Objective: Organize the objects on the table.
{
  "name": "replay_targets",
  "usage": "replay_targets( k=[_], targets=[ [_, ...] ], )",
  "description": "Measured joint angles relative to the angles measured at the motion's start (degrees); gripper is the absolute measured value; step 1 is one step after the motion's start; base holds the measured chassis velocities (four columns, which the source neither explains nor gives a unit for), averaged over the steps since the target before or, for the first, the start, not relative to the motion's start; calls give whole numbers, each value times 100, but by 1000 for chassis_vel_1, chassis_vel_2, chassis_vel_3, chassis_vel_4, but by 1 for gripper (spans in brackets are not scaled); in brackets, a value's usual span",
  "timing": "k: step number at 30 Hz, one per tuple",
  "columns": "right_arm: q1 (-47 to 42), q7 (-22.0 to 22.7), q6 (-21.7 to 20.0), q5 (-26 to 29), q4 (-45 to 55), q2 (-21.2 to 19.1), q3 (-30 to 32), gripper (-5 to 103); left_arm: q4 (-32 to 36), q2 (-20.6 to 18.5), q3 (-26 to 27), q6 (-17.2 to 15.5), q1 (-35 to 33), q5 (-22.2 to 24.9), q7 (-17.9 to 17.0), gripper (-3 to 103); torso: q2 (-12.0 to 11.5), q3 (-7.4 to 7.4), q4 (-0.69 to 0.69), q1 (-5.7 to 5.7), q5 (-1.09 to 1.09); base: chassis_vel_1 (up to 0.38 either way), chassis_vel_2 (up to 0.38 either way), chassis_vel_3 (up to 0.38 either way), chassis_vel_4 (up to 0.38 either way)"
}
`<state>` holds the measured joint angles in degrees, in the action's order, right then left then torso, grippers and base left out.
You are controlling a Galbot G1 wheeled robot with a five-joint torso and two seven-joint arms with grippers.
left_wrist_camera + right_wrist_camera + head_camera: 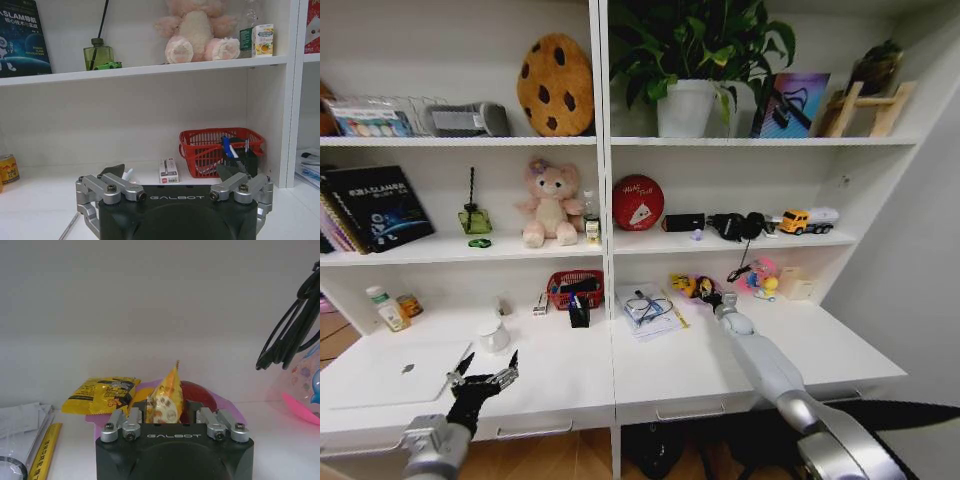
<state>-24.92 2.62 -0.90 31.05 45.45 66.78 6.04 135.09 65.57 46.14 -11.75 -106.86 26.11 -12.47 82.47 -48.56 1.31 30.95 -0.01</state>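
Around a yellow snack packet [164, 401] at the far bench [840, 350], the right tool [167, 416] is opening. Left tool [485, 376] hovers with fingers apart near the laptop [400, 372]; most items remain unsorted.

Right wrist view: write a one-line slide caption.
Right gripper opening around a yellow snack packet; another packet lies behind.

The right gripper [162, 416] is opening around the lower half of a yellow snack packet [164, 399], so that part is hidden behind the black housing. Behind that packet, a red rounded thing [199, 395] shows just a sliver; what it is can't be told. A pink toy [305, 385], right of the packet, is cut off at the frame edge. From the head camera, the laptop [395, 372] sits just left of the left gripper [486, 378] with its near corner hidden behind that arm. The black holder in front of the basket [220, 150] holds pens too small to identify.
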Motion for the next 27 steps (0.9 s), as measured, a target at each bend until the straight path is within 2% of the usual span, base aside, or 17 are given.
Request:
replay_targets(
  k=[1, 3, 4, 6, 7, 10, 11, 13, 15, 21, 23, 24, 26, 27],
  targets=[
    [0, 0, 0, 0, 0, 0, 0, 46, 0, 0, 0, 0, 0, 0, 0, 100, 0, 0, 0, 0, 0, 0, 0, 0, 0],
    [-14, -9, 0, 69, 33, -13, -14, 57, 0, 0, 0, 0, 0, 0, 0, 100, 0, 0, 1, 0, 0, 0, 0, 0, 0],
    [-14, -9, 0, 69, 33, -13, -14, 57, 0, 0, 0, 0, 0, 0, 0, 100, 0, 0, 1, 0, 0, 0, 0, 0, 0],
    [-73, -9, 0, 102, 138, -72, -16, 68, 0, 0, 0, 0, 0, 0, 0, 100, 0, 0, 1, 0, 1, 0, 0, 0, 0],
    [-73, -9, 0, 102, 138, -72, -16, 68, 0, 0, 0, 0, 0, 0, 0, 100, 0, 0, 1, 0, 1, 0, 0, 0, 0],
    [-220, 4, -11, 115, 409, -198, 22, 85, 0, 0, 0, 0, 0, 0, 0, 100, 0, 0, 1, 0, 1, 0, 0, 0, 0],
    [-220, 4, -11, 115, 409, -198, 22, 85, 0, 0, 0, 0, 0, 0, 0, 100, 0, 0, 1, 0, 1, 0, 0, 0, 0],
    [-411, 41, -107, 135, 794, -374, 79, 95, 0, 0, 0, 0, 0, 0, 0, 100, 0, 0, 1, 0, 1, 0, 0, 0, 0],
    [-508, 88, -151, 149, 983, -471, 96, 99, 0, 0, 0, 0, 0, 0, 0, 100, 0, 0, 2, 0, 1, 0, 0, 0, 0],
    [-873, 243, -381, 296, 1807, -810, 116, 100, 0, 0, 0, 0, 0, 0, 0, 100, 0, 0, 3, 0, 1, 0, 0, 0, 0],
    [-1159, 413, -493, 414, 2455, -998, 114, 100, 0, 0, 0, 0, 0, 0, 0, 100, 0, 0, 1, 0, 1, 0, 0, 0, 0],
    [-1159, 413, -493, 414, 2455, -998, 114, 100, 0, 0, 0, 0, 0, 0, 0, 100, 0, 0, 1, 0, 1, 0, 0, 0, 0],
    [-1579, 634, -688, 633, 3266, -1186, 164, 100, 0, 0, 0, 0, 0, 0, 1, 100, 0, 0, -1, 0, -1, 0, 0, 0, 0],
    [-1579, 634, -688, 633, 3266, -1186, 164, 100, 0, 0, 0, 0, 0, 0, 1, 100, 0, 0, -1, 0, -1, 0, 0, 0, 0]
  ],
)
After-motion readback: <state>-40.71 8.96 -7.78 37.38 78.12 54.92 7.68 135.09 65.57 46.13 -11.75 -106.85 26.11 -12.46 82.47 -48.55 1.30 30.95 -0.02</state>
